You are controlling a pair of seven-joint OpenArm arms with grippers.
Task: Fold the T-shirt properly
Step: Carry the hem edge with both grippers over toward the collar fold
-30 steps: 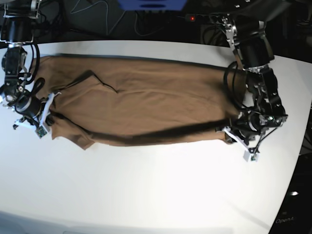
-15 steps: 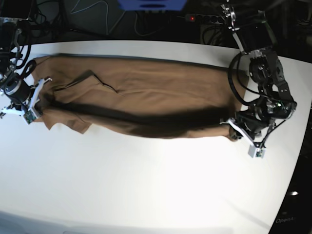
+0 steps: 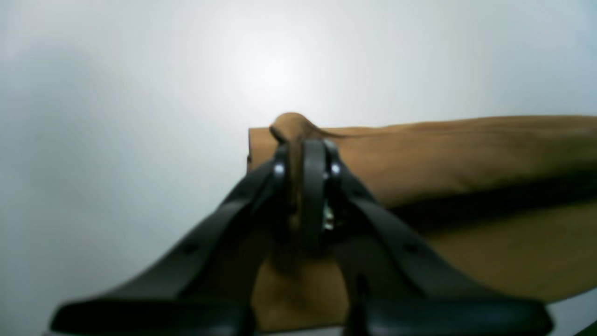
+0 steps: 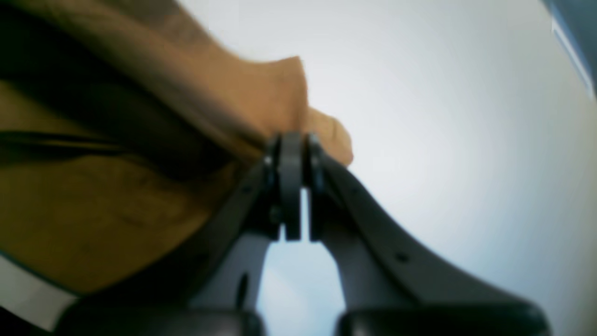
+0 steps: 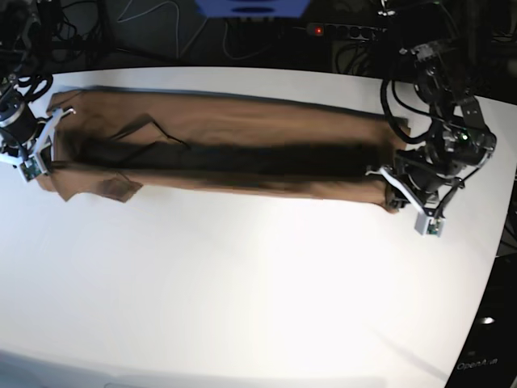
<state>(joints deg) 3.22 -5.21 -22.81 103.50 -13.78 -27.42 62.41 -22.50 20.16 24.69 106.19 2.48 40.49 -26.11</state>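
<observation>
The tan-brown T-shirt (image 5: 226, 133) stretches in a long band across the far half of the white table (image 5: 258, 307). Its near edge is lifted and casts a dark shadow along the middle. At the band's right end, my left gripper (image 5: 389, 191) is shut on a bunched corner of cloth; the left wrist view shows the left gripper (image 3: 303, 149) pinching a fold of the T-shirt (image 3: 466, 154). My right gripper (image 5: 48, 153) holds the left end, and in the right wrist view the right gripper (image 4: 291, 149) is shut on the T-shirt (image 4: 140, 140).
Behind the table's far edge lie dark cables and a power strip (image 5: 339, 31) with a red light. A blue object (image 5: 250, 6) sits at the top centre. The table's curved right edge (image 5: 494, 267) runs close to the left arm.
Both grippers have carried the shirt's near edge up and toward the far side. The cloth has pulled tauter into a narrower band, and both arms have moved back and outward.
</observation>
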